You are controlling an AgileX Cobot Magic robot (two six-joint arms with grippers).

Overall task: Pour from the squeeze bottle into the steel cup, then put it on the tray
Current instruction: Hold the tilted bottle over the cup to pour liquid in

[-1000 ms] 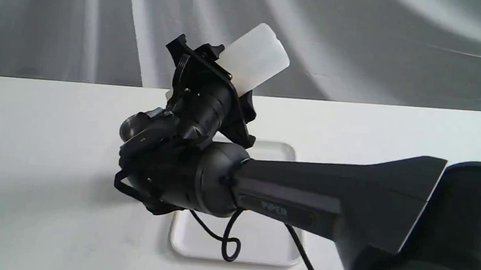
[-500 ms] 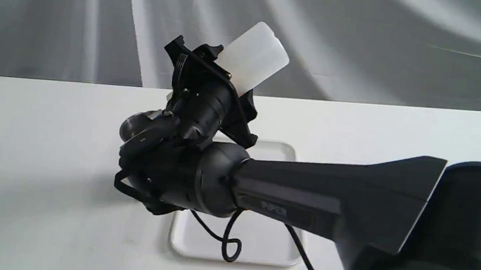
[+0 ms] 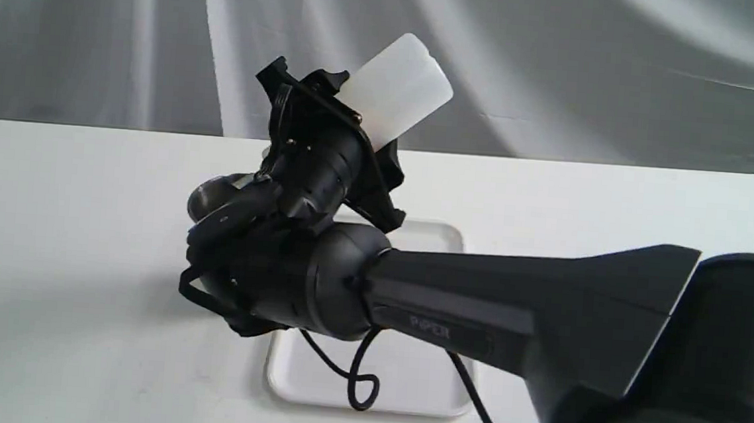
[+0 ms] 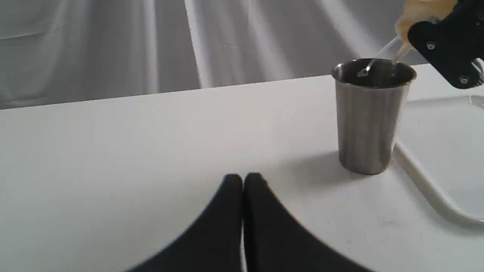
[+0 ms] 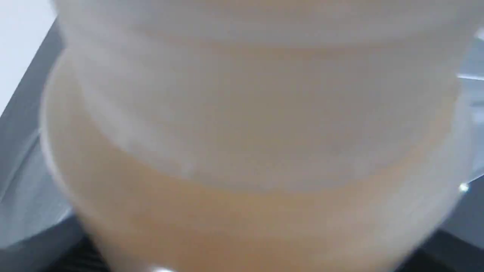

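The right end effector (image 3: 347, 113) pinches the tilted squeeze bottle (image 3: 399, 84), its nozzle (image 4: 400, 53) just below the jaws over the rim of the steel cup (image 4: 368, 117), with the tray (image 4: 435, 189) beside it; a steady tilt with the nozzle centred should avoid dribbling onto the desk (image 4: 151, 132).

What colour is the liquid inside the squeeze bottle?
Pale amber-orange, seen through the whitish squeeze bottle; the right wrist view shows it best.

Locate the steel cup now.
The steel cup stands on the table left of the tray in the exterior view, under the nozzle of the tilted squeeze bottle.
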